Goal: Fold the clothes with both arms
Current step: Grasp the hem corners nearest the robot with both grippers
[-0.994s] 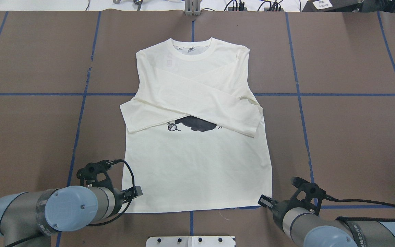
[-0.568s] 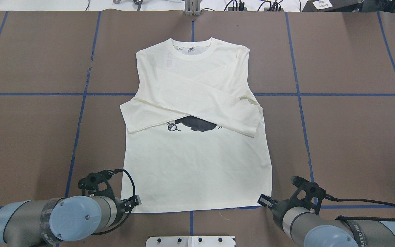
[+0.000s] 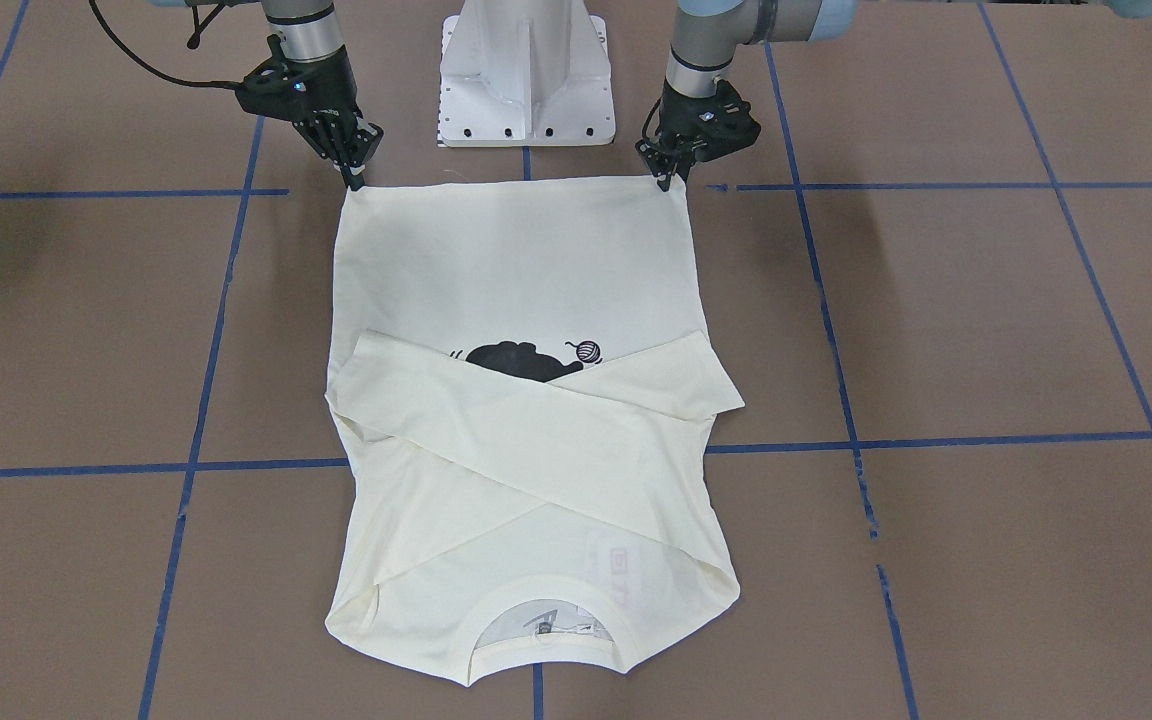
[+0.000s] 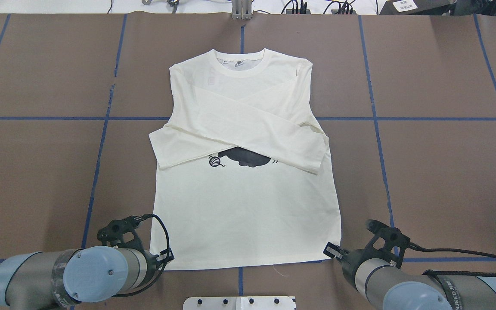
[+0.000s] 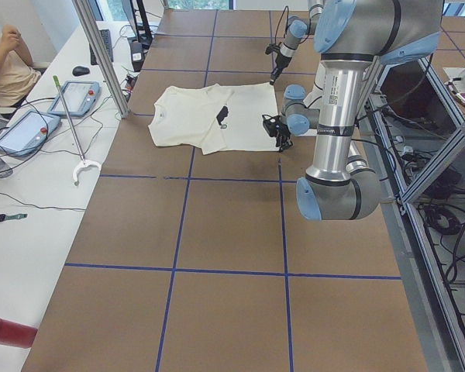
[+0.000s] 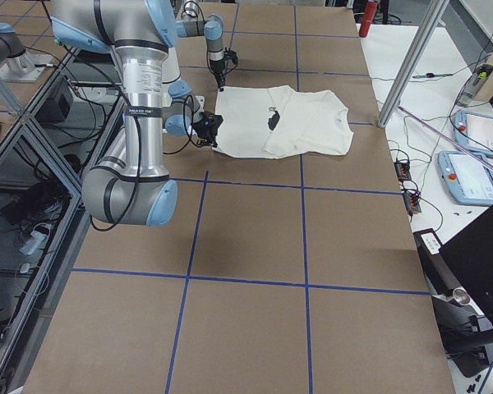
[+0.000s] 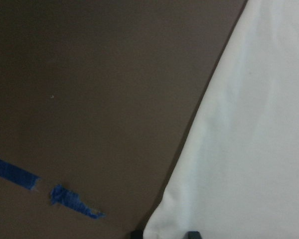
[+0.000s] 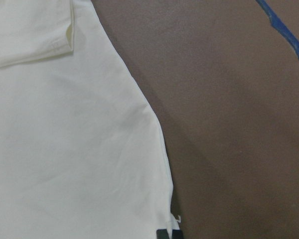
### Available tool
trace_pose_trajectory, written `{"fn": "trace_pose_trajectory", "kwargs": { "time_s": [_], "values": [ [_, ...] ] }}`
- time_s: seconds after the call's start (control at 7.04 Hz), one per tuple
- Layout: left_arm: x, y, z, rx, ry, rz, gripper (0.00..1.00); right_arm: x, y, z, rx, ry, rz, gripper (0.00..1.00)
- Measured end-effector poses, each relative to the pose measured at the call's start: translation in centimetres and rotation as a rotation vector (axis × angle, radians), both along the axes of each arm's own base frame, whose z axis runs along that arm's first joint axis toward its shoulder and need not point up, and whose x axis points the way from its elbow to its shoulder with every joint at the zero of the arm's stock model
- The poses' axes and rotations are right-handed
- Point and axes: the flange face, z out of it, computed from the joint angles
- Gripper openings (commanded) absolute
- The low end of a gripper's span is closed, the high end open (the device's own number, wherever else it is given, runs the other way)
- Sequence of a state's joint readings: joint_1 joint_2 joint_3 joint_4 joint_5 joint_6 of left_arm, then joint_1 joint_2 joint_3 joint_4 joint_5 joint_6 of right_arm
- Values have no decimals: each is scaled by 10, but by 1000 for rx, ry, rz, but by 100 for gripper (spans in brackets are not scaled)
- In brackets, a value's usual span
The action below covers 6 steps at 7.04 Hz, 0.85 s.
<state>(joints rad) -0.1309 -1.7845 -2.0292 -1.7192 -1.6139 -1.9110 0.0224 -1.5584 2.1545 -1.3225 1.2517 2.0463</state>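
Between and ahead of the two claws, on the brown table [image 4: 424, 181], lies the shirt [image 4: 248, 215], front up and flat, its hem on the claws' side and its collar [image 4: 239, 64] at the end farthest from them. This probably leaves the body free to be carried over on itself in one go. The left arm [image 4: 58, 275] and the right arm [image 4: 424, 288] reach in low from either side, likely so that each can take one end of the hem and keep it straight. Well beyond the claws, the two sleeves [image 4: 196, 142] lie crossed over the chest, tucked mostly inside the outline so they would not trail during a fold. The left claw [image 4: 167, 257] sits on its near hem corner. Its wrist view shows the cloth corner between two dark fingertip edges, so it appears to be closing on the shirt. The right claw [image 4: 329, 250] meets the opposite corner, its fingers drawn to a point on the cloth, and it seems to be pinching the hem. The cat print [image 4: 246, 156] peeps out below the crossed sleeves, about midway between the claws and the collar, with the yarn ball [image 4: 216, 161] just beside it on the left claw's side. By count there is one table, one shirt, two arms, two sleeves, two claws, one cat print and one yarn ball.
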Motion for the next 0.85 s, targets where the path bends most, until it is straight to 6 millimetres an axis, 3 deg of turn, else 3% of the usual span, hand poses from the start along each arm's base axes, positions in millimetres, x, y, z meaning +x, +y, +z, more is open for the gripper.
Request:
{"fn": "trace_pose_trajectory", "kwargs": {
  "time_s": [0.28,0.71,0.85],
  "values": [
    [-16,2,-23,-9,44,12,0,13,-3,-11,0,-24,8,0],
    [-25,4,-40,-10,76,21,0,29,-3,-16,-4,-36,8,0],
    [-40,4,-60,-2,123,17,0,39,0,-23,-5,-53,3,0]
  ]
}}
